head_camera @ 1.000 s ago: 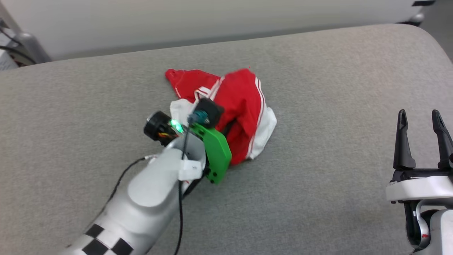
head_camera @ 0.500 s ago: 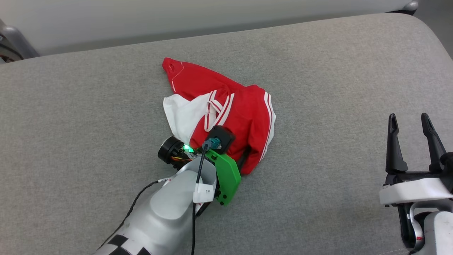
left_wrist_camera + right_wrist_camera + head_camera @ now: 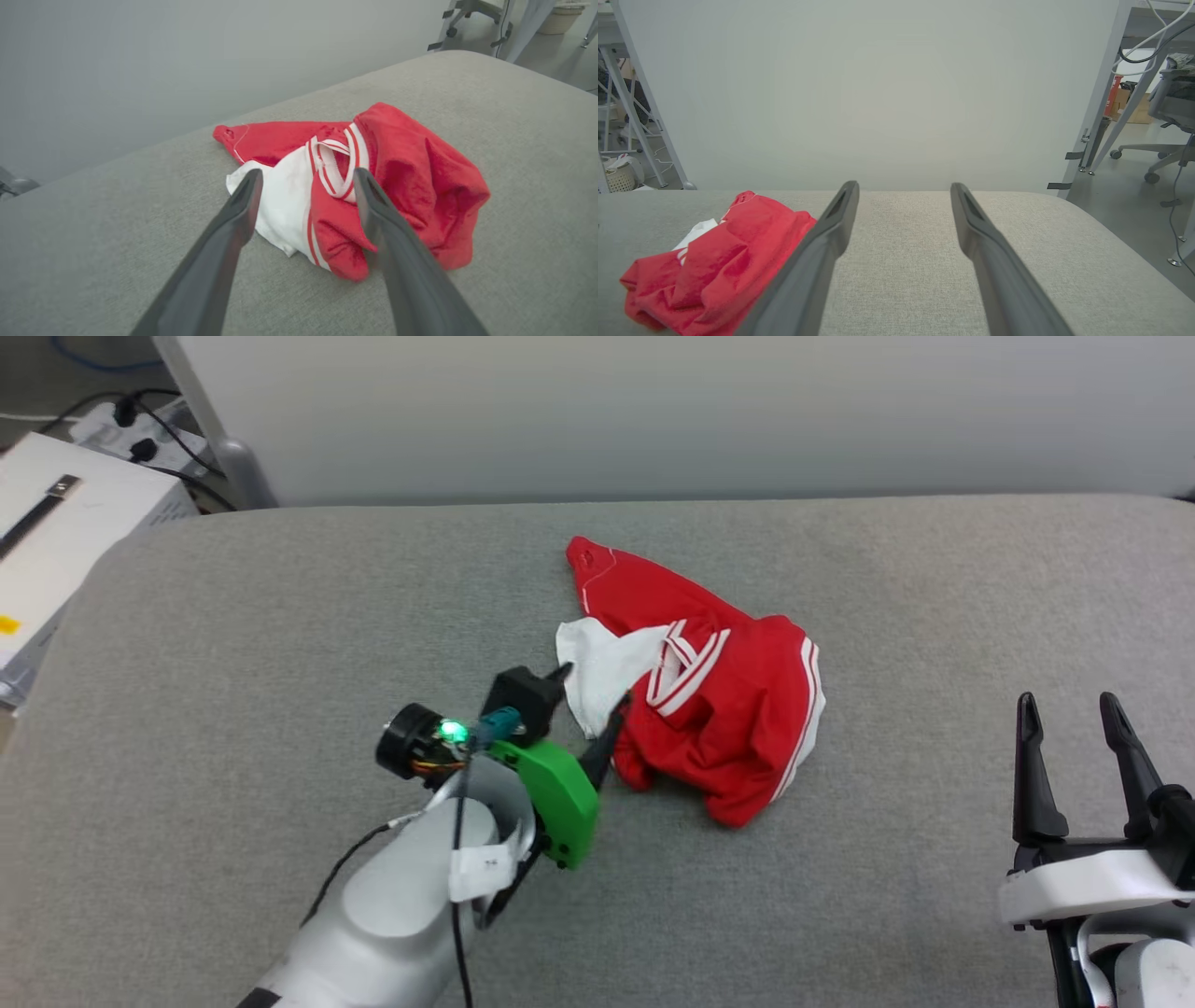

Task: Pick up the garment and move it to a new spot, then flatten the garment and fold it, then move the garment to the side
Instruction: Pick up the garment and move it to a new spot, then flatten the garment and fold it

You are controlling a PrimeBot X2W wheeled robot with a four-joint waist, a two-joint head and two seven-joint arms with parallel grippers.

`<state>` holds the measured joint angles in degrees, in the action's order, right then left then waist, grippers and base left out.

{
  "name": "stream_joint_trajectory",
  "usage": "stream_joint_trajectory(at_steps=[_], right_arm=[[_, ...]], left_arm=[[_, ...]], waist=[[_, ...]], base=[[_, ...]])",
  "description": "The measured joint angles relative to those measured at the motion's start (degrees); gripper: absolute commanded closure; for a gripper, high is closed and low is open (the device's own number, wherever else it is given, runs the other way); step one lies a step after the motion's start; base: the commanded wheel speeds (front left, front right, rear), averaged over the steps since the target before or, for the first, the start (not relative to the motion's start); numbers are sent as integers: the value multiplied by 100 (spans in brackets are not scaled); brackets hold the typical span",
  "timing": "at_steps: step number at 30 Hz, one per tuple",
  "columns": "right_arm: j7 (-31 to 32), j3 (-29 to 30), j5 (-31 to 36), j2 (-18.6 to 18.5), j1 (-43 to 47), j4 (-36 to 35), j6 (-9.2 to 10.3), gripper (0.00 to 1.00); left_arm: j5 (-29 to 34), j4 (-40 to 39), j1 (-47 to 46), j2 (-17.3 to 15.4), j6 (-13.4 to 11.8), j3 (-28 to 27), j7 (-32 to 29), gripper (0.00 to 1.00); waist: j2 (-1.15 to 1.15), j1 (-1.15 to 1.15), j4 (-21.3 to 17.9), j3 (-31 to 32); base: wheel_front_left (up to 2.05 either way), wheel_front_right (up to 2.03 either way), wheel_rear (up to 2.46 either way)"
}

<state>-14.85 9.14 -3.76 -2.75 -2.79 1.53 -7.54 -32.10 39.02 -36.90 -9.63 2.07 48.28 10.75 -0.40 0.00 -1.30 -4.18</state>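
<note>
The garment (image 3: 709,691) lies crumpled on the grey padded table (image 3: 280,616), red with a white sleeve and striped trim showing; number and lettering are hidden in the folds. My left gripper (image 3: 588,705) is open at the heap's near left edge, its fingers apart and holding nothing. From the left wrist, the garment (image 3: 373,177) sits just past the spread fingertips (image 3: 250,182). My right gripper (image 3: 1069,709) stands open at the lower right, well clear of the cloth. The right wrist view has the garment (image 3: 714,252) at lower left.
A white box (image 3: 56,523) with cables sits off the table's far left corner. A pale wall (image 3: 653,411) runs behind the table. Office chairs and frame legs (image 3: 1157,140) stand to the right of the table.
The left gripper has opened and let go of the garment, which now lies slumped on the table. The arm has drawn back to the heap's edge. The head camera has shifted.
</note>
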Motion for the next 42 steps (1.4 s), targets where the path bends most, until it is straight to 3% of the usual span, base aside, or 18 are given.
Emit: stream_joint_trajectory(at_steps=[9,13,16,23,29,37,42], right_arm=[[-2,-36,5,0,105,-157,0,0],[-2,-78,7,2,157,-264,0,0],[-2,-122,24,0,175,-287,0,0],[-2,-149,85,1,229,-363,0,0],[-2,-187,110,1,229,-386,0,0],[-2,-179,167,1,228,-389,0,0],[-2,-193,223,1,196,-437,0,0]], left_arm=[[-277,-1373,833,-978,-684,-1074,388,0],[-197,-2203,1535,-1032,-917,-1731,392,0],[-2,-2757,2092,-932,-944,-2185,392,0],[536,-3261,2957,-387,-571,-2930,392,0],[872,-3183,2991,-92,-213,-3233,392,0],[955,-2787,2730,182,24,-3339,366,0],[936,-2399,1771,227,103,-3133,-617,0]], waist=[[0,0,455,352],[0,0,510,311],[0,0,497,245],[0,0,436,176],[0,0,360,126],[0,0,245,-63],[0,0,160,-336]], base=[[0,0,0],[0,0,0],[0,0,0],[0,0,0],[0,0,0],[0,0,0],[0,0,0]])
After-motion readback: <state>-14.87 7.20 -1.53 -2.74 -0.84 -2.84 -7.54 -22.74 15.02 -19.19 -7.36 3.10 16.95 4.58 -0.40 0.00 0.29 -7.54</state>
